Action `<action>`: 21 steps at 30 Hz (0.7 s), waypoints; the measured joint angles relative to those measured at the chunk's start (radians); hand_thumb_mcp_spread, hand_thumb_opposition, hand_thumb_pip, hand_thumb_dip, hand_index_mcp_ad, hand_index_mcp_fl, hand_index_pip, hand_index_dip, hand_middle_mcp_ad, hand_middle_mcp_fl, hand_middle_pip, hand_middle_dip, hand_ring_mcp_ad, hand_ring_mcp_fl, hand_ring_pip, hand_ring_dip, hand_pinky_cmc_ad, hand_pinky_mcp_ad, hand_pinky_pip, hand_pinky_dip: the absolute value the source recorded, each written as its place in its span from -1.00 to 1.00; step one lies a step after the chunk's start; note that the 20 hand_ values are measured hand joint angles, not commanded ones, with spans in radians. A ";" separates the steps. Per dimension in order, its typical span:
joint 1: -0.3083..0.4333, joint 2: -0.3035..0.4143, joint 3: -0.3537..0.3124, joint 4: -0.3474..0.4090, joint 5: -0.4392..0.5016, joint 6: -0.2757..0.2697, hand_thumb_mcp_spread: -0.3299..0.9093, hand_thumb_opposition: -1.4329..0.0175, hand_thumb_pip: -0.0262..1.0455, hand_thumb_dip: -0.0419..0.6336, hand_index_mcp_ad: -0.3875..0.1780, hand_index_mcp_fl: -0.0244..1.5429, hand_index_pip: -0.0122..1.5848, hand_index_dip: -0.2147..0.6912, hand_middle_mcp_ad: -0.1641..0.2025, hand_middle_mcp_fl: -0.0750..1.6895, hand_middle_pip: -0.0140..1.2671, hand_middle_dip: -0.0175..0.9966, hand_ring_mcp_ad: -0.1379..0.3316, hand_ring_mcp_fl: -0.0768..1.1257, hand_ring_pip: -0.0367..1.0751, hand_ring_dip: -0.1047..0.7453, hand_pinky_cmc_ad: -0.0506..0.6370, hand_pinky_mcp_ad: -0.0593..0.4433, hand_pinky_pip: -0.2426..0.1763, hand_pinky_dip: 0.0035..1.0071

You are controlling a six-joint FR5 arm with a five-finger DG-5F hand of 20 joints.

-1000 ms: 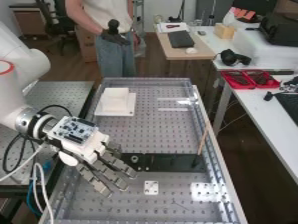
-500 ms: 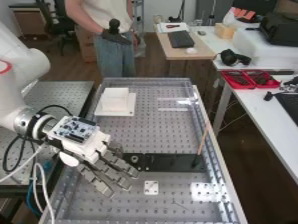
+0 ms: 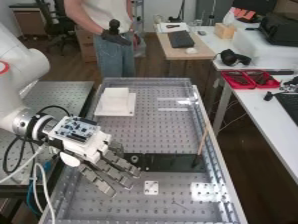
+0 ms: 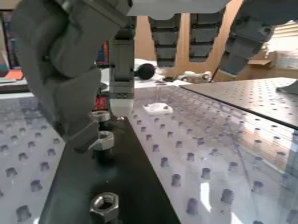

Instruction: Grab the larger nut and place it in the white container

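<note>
container, white: we find it toward the far left of the bench in the high view, a squared white container (image 3: 116,103) on a flat white base (image 3: 127,112). contents: we cannot make them out.

trays, red, two: on the side table at right, a left red tray (image 3: 240,87) and a right red tray (image 3: 269,86), side by side, each with dark items lying in it.

hand, dark grey, one: we record the hand (image 3: 101,156) low over the left part of the bench, open, its fingers (image 4: 165,42) roughly straight and its thumb (image 4: 72,95) bent downward.

larger nut, one: we see the larger nut (image 4: 105,140) on the flat black bar (image 3: 169,162), outside the container, in the middle of a row of three. the thumb's tip overlaps its edge in the wrist view; whether they touch we cannot tell.

smaller nut, one: the smaller nut (image 4: 104,204) stands upon the bar at one end of the row.

bearing, one: the bearing (image 3: 134,159) stands at the other end.

sundries: we note a small white plate (image 3: 151,188) on the bench near the bar, and a thin wooden stick (image 3: 202,141), tilted, at the bar's right end.
</note>
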 joint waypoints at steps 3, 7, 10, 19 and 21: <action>-0.001 -0.003 0.001 -0.001 -0.008 -0.008 0.12 -0.20 0.17 -0.21 -0.12 -0.95 0.81 0.06 0.51 -0.90 -0.76 -0.66 0.34 -0.85 -0.80 -0.72 0.39 0.35 -0.43 -0.58; -0.002 -0.009 0.001 0.002 -0.015 -0.015 0.13 -0.19 0.17 -0.21 -0.12 -0.96 0.81 0.06 0.51 -0.90 -0.76 -0.66 0.34 -0.85 -0.80 -0.72 0.38 0.35 -0.43 -0.58; -0.001 -0.012 -0.001 0.007 -0.016 -0.016 0.13 -0.19 0.17 -0.21 -0.12 -0.96 0.82 0.06 0.50 -0.90 -0.76 -0.66 0.34 -0.85 -0.80 -0.72 0.38 0.35 -0.43 -0.58; -0.002 -0.021 -0.005 0.023 -0.018 -0.019 0.13 -0.20 0.17 -0.21 -0.12 -0.95 0.88 0.06 0.42 -0.89 -0.76 -0.62 0.27 -0.85 -0.78 -0.71 0.37 0.36 -0.37 -0.57; -0.003 -0.022 -0.005 0.024 -0.020 -0.019 0.13 -0.20 0.17 -0.21 -0.12 -0.96 0.89 0.06 0.42 -0.89 -0.77 -0.62 0.27 -0.85 -0.78 -0.71 0.37 0.36 -0.37 -0.57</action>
